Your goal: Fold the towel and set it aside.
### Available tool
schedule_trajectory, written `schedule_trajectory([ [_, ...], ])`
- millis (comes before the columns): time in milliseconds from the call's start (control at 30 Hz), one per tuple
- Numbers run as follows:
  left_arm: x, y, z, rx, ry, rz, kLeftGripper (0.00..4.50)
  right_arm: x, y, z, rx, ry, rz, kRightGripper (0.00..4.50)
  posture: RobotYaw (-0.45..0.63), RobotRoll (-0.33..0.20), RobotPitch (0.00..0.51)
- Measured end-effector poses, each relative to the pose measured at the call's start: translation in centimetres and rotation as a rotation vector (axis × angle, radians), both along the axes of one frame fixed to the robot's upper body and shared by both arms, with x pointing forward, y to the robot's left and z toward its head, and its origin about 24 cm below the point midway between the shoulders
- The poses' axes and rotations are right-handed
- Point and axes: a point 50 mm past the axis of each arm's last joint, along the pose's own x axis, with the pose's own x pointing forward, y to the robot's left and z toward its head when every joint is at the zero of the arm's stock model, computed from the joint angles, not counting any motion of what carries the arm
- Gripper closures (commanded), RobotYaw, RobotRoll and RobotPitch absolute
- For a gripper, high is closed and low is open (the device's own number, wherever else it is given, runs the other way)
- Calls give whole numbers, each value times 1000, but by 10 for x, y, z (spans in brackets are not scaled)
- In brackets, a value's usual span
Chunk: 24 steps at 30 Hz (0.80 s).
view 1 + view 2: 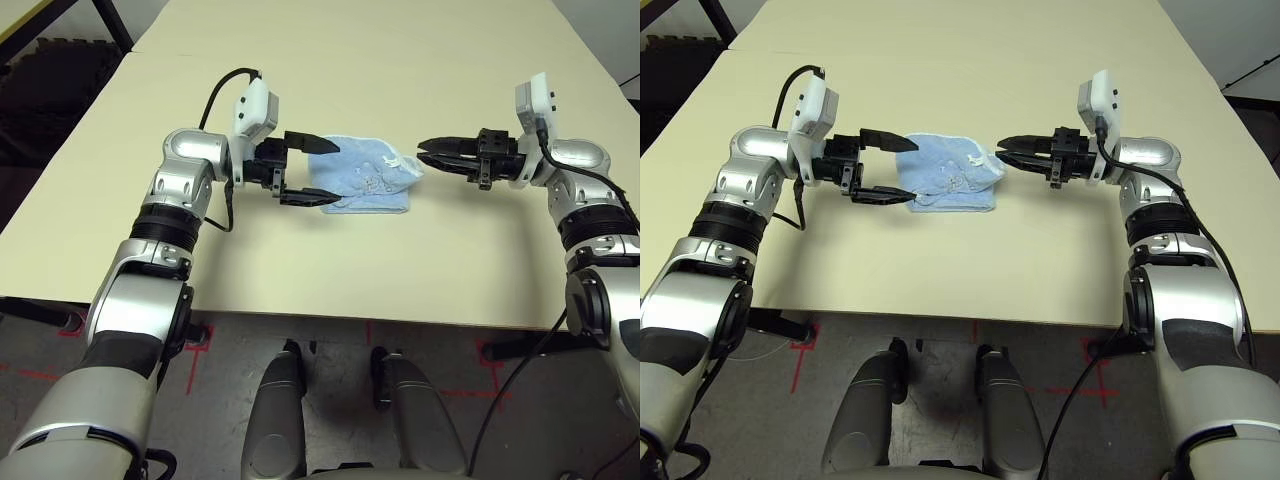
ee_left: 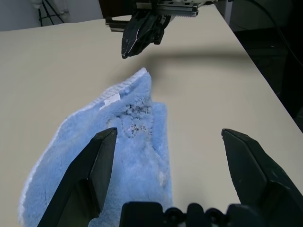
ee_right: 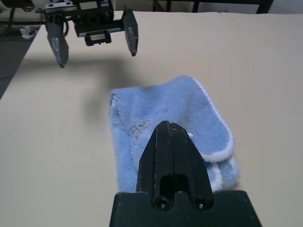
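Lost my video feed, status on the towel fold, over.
Left gripper open, fingers straddling the towel's near end, above it. Right gripper shut, empty, at the opposite end. Towel bunched, partly folded on the table. Nothing in the way.

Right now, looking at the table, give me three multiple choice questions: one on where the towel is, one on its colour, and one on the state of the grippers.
1. Where does the towel lie?
A. On the table between the two grippers
B. Hanging off the table's edge
C. Under the right forearm

2. What colour is the towel?
A. Dark green
B. Light blue with white edging
C. Red

3. How do the grippers stand?
A. Both shut
B. Left shut, right open
C. Left gripper open, right gripper shut

Answers:
1 A: the head views show it on the tabletop, with one gripper at each end.
2 B: the wrist views show blue terry cloth with a white stitched border.
3 C: the left fingers are spread wide, and the right fingers are pressed together, empty, just off the towel's corner.
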Motion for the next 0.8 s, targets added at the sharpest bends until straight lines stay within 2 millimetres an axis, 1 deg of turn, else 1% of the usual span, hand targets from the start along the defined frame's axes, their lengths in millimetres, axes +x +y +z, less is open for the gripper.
schedule_trajectory([
  [200, 3, 4, -1, 19, 8, -4, 0, 0, 1, -1, -4, 2, 12, 4454, 15, 0, 212],
  [233, 3, 5, -2, 21, 9, -1, 184, 0, 1, -1, -4, 3, 14, 4487, 15, 0, 213],
  [300, 5, 7, -3, 14, 2, 9, 634, -1, 1, -1, -5, 3, 18, 4500, 15, 0, 213],
  [333, 5, 8, -3, 4, 0, 18, 944, -1, 2, -1, -4, 4, 19, 4500, 14, 0, 215],
  [467, 7, 13, -5, 1, -8, 42, 2479, 0, 3, -1, -3, 4, 22, 4500, 22, 0, 220],
  [500, 7, 14, -5, 1, -5, 47, 2932, 0, 4, -2, 0, 5, 24, 4500, 28, 0, 224],
  [633, 9, 14, -5, -17, -8, 70, 4465, 2, 11, -2, 32, 14, 28, 4500, 42, 0, 242],
  [733, 13, 6, -4, -62, 15, 106, 4491, 5, 18, 1, 70, 16, 20, 4500, 48, 0, 256],
  [800, 18, -1, -3, -92, 38, 141, 4491, 10, 33, 5, 117, 16, 16, 4500, 50, 0, 261],
])
